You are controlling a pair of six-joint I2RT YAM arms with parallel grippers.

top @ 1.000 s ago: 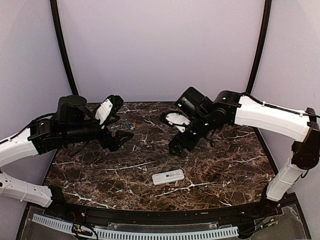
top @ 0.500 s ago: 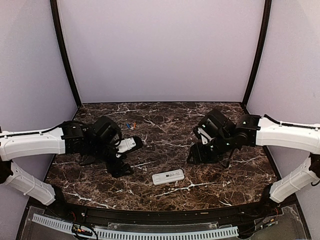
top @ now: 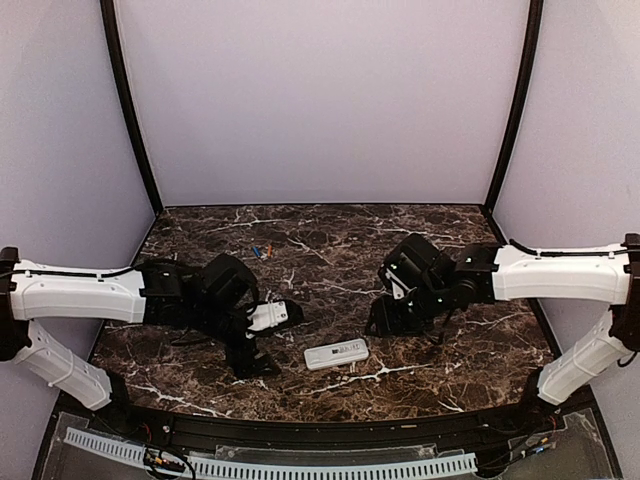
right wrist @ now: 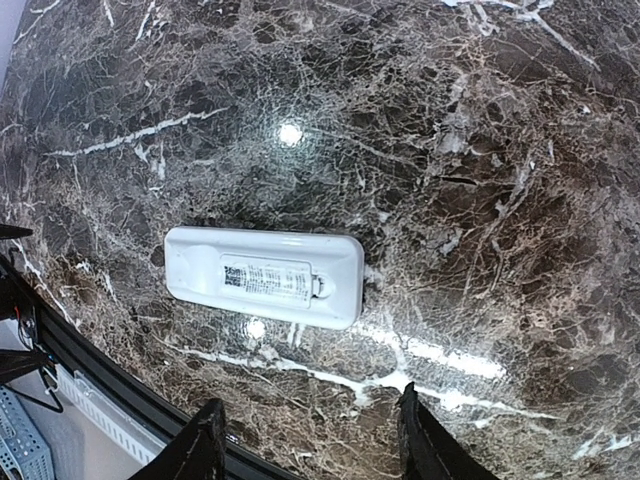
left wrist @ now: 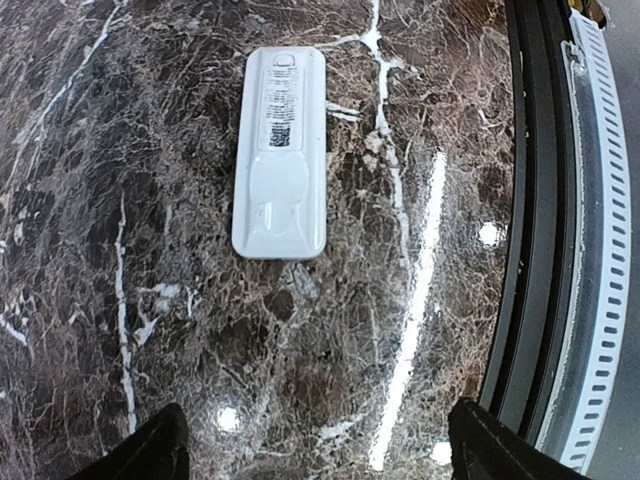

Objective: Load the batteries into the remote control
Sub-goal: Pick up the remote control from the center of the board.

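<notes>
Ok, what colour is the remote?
The remote is white; the left wrist view shows it best.

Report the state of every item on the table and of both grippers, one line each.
remote control: lying flat, back side up, battery cover on.
batteries: loose, side by side, far from the remote control, not loaded.
left gripper: open, empty, close to the remote control.
right gripper: open, empty, close to the remote control.

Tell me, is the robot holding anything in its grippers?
No, nothing is held. The left gripper and the right gripper are both open and empty. The remote control lies untouched between them; the batteries sit farther back.
</notes>
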